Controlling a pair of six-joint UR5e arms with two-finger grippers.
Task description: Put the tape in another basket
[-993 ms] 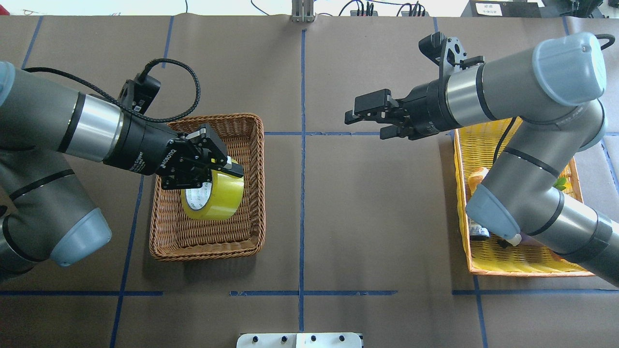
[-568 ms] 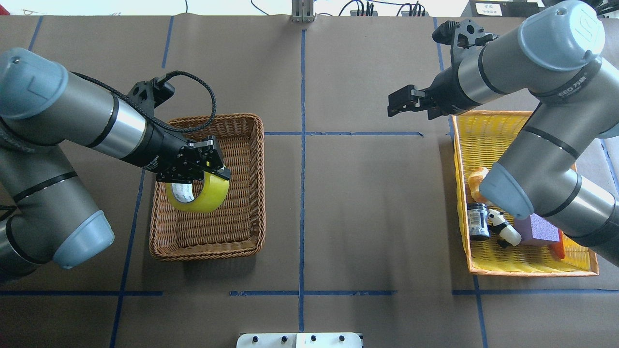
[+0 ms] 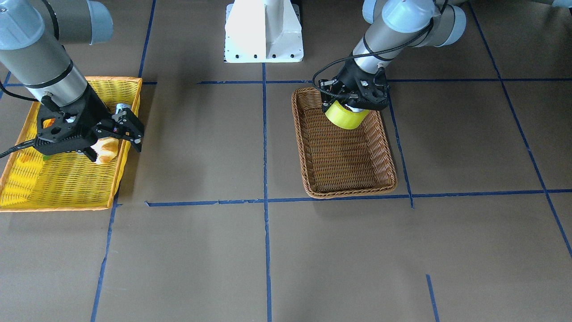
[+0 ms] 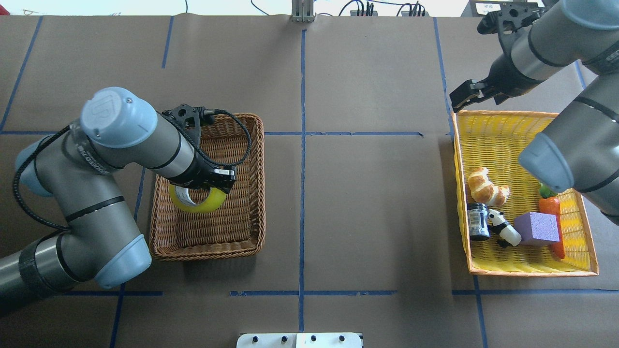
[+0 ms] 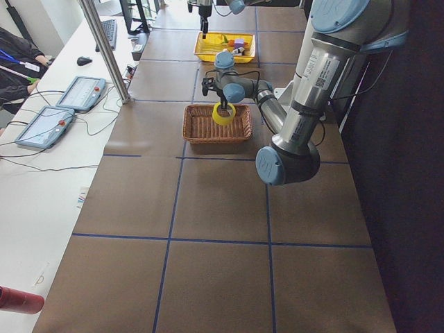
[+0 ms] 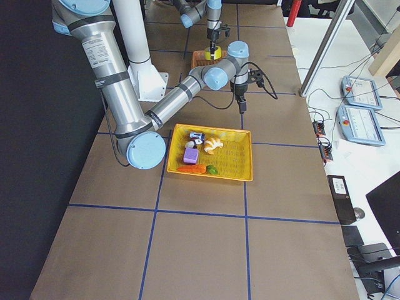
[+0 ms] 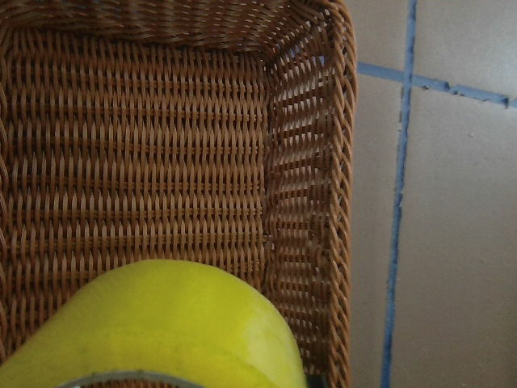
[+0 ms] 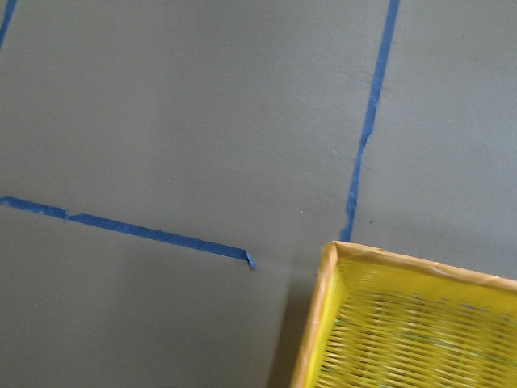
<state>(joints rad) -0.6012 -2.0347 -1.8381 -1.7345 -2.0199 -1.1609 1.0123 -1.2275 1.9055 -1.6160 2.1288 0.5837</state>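
The left gripper (image 4: 213, 177), clenched on the yellow-green tape roll (image 4: 199, 203) hanging over the brown wicker basket (image 4: 257, 193), should lower it onto the weave, clear of the braided rim, before releasing, while the right gripper (image 3: 118, 147) hovers spread and empty beside the yellow basket (image 4: 532, 273).

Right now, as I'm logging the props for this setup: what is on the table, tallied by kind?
baskets: 2 (wicker basket, yellow basket)
tape: 1
croissant: 1
jar: 1
panda: 1
purple block: 1
carrot: 1
Total: 8
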